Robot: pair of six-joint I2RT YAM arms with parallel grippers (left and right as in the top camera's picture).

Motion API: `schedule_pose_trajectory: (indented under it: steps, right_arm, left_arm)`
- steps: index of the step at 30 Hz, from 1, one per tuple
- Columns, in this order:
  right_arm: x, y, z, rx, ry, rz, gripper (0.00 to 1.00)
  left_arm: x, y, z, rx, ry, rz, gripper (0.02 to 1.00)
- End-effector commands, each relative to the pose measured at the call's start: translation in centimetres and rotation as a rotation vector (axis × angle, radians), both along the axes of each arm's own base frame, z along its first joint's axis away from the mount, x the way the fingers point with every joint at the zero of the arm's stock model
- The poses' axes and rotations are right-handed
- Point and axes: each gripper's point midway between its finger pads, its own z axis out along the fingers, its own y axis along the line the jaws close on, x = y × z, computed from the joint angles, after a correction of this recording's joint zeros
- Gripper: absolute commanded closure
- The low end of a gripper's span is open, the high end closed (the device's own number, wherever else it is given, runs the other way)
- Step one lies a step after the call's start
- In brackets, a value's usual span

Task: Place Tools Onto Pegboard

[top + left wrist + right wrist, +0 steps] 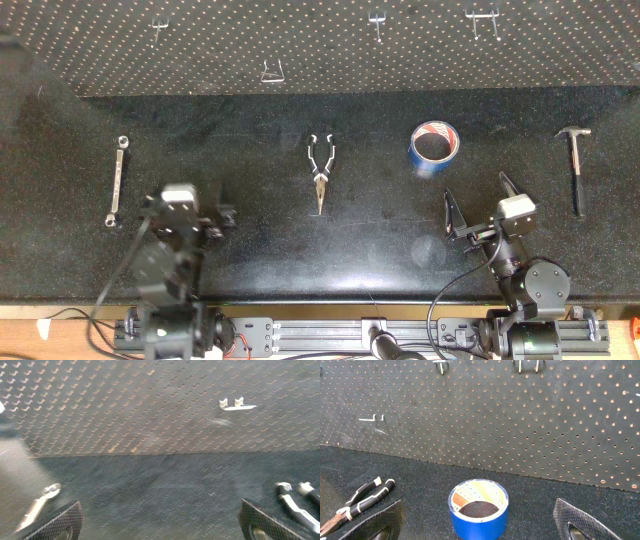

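Four tools lie on the black mat below the pegboard (330, 45): a silver wrench (116, 181) at the left, black-handled pliers (321, 168) in the middle, a blue tape roll (434, 146) and a hammer (575, 165) at the right. My left gripper (187, 212) is open near the front, between wrench (37, 505) and pliers (295, 502), holding nothing. My right gripper (478, 197) is open just in front of the tape roll (478, 509), which stands between and beyond its fingers (570, 517). The pliers (362, 500) lie off to its side.
Metal hooks hang on the pegboard: one at upper left (157, 22), a loop hook (272, 72) lower down, one at the centre (377, 18) and a double hook (482, 14) at the right. The arm bases stand along the front edge.
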Motion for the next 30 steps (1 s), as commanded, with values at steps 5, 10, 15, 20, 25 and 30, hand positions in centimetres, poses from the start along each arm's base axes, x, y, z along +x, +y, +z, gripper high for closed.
schedule_pose_trajectory:
  steps: [5,10,15,20,25,30]
  right_arm:
    - [-0.1,0.3,0.0,0.014,0.002,0.014,0.025]
    - [-0.1,0.3,0.0,0.014,0.002,0.014,0.025]
    - [-0.1,0.3,0.0,0.014,0.002,0.014,0.025]
    - [-0.1,0.3,0.0,0.014,0.002,0.014,0.025]
    - [-0.1,0.3,0.0,0.014,0.002,0.014,0.025]
    - [-0.1,0.3,0.0,0.014,0.002,0.014,0.025]
  left_arm:
    - [-0.2,10.2,9.3,-0.039,0.507,0.356,0.025]
    - [-2.7,13.2,7.0,0.013,0.848,0.422,0.025]
    - [-3.1,15.6,2.2,0.011,1.065,0.325,0.023]
    - [-2.1,17.1,-1.4,-0.047,1.126,0.229,0.023]
    - [-1.1,17.6,-3.7,0.043,1.178,0.057,0.025]
    - [-0.3,18.2,-5.7,0.021,1.199,0.046,0.025]
